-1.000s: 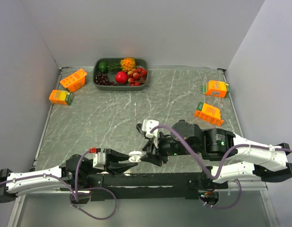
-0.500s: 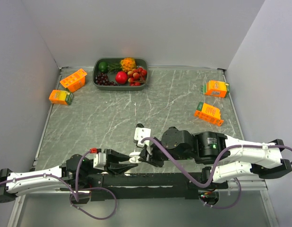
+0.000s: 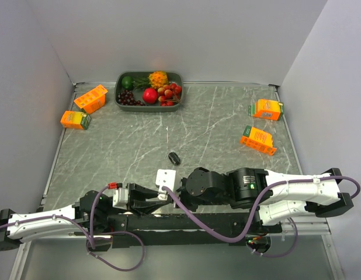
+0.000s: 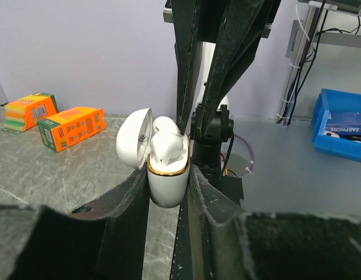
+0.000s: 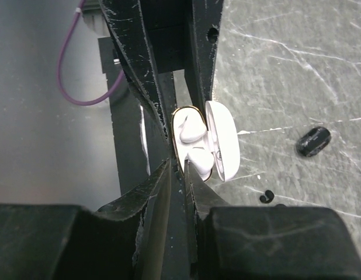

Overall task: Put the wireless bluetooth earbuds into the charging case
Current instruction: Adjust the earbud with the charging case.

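**Top external.**
- Bench [image 3: 215, 125]: grey, marbled.
- Tray [image 3: 117, 100] of fruit: at the far edge.
- Orange cartons, four: two far left [image 3: 90, 98] [image 3: 75, 119], two far right [image 3: 267, 109] [image 3: 257, 139].
- Dark oval piece [image 3: 173, 157]: lies on the bench, just beyond where the jaws meet. Too small to identify.
- Both arms lie low along the near edge, left jaws and right jaws meeting tip to tip.
- Charging case [image 3: 163, 197]: a white speck where they meet.

**Left wrist.**
- Charging case [image 4: 167, 185]: white with a gold rim, upright, lid [image 4: 134, 139] swung open to the left.
- Left jaws: clenched on the case body, one finger [image 4: 125, 210] against each side.
- White earbuds [image 4: 167, 146], two: seated in the case mouth, tops standing proud of the rim.
- Right jaws: fingers [image 4: 183, 58] come down from above, tips just beside the earbuds.
- Two cartons on the bench behind, at the left of the view.
- Blue bin [image 4: 341, 131]: at right.

**Right wrist.**
- Right jaws: fingers [image 5: 151, 198] drawn close with a slim gap, tips at the case rim. I cannot tell whether they pinch anything.
- Left jaws: fingers [image 5: 136, 52] enter from the top, flanking the case.
- Both earbuds [image 5: 189, 129] lie in the open case, lid [image 5: 224, 140] toward the bench side.
- Dark oval piece [image 5: 313, 141]: on the bench to the right.
- Tiny black curl [image 5: 266, 198]: nearer, below the lid.
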Robot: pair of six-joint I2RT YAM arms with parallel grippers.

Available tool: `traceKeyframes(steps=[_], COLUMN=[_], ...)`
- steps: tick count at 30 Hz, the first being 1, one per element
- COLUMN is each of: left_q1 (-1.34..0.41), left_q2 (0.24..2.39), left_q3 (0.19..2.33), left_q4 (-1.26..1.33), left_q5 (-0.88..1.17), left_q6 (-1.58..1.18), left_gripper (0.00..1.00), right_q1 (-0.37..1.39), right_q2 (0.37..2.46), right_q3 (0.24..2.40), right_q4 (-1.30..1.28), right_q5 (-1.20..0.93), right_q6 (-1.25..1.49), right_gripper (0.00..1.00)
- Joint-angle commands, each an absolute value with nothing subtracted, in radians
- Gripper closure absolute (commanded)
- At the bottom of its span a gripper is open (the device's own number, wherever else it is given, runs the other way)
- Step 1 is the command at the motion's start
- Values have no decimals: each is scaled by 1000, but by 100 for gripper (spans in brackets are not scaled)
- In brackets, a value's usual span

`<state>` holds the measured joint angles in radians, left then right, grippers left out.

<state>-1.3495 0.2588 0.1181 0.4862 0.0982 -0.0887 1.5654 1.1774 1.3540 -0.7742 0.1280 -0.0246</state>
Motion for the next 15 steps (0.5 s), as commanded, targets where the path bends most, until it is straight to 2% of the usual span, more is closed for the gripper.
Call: traceKeyframes(steps=[1,15], left_q1=[-1347,-1347], left_q2=[252,256], left_q3=[155,156], left_q4=[520,525], left_q5=[94,89], left_q6=[-77,-80], left_gripper=[99,99], right_q1=[1575,1578], right_q2=[1167,1204], right_q3=[1397,1428], right_q4=[-787,-815], right_q5=[216,310], right_q6=[-40,-14], right_gripper=[78,83])
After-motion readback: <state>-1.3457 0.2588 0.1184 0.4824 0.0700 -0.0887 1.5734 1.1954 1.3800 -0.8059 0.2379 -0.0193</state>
